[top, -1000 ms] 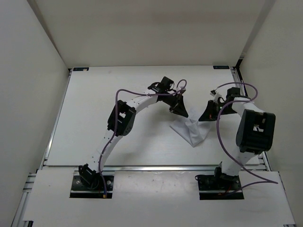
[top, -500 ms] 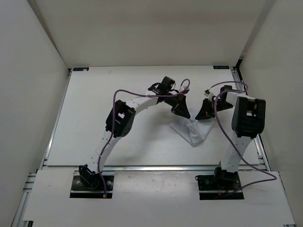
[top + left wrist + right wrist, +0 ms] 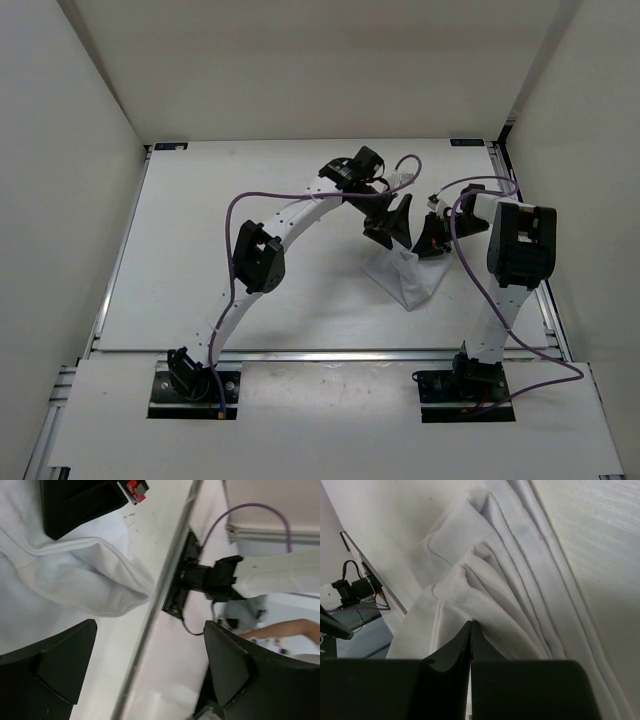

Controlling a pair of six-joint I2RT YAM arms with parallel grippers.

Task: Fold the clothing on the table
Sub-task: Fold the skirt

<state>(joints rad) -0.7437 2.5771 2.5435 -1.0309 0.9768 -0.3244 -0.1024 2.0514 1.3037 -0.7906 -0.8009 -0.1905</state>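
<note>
Top external view: the clothing [image 3: 405, 280] lies bunched right of centre on the counter [image 3: 220, 220], with one part drawn up in a peak toward the two hands, which stand close together just above its far edge.

Left hand [image 3: 390, 222]: fingers spread wide, nothing between them. The wrist view shows the fabric lying slack beneath and beyond it.

Right hand [image 3: 432, 238]: closed. In its wrist view the tips meet on a raised ridge of layered folds, and it appears to pinch that ridge.

Hazards noted:
1. With only one pinch on the garment, any pull would likely drag the whole bundle across the counter rather than lay one half over the other.
2. The fabric is thin and the grip is at the very tips, so a quick lift could let it slip out.
3. Several layers are caught together at the ridge. A fold made from here may trap creases or come out uneven.
4. The hands are near each other, so a sideways move by either risks contact, or the spread fingers snagging loose cloth.
</note>
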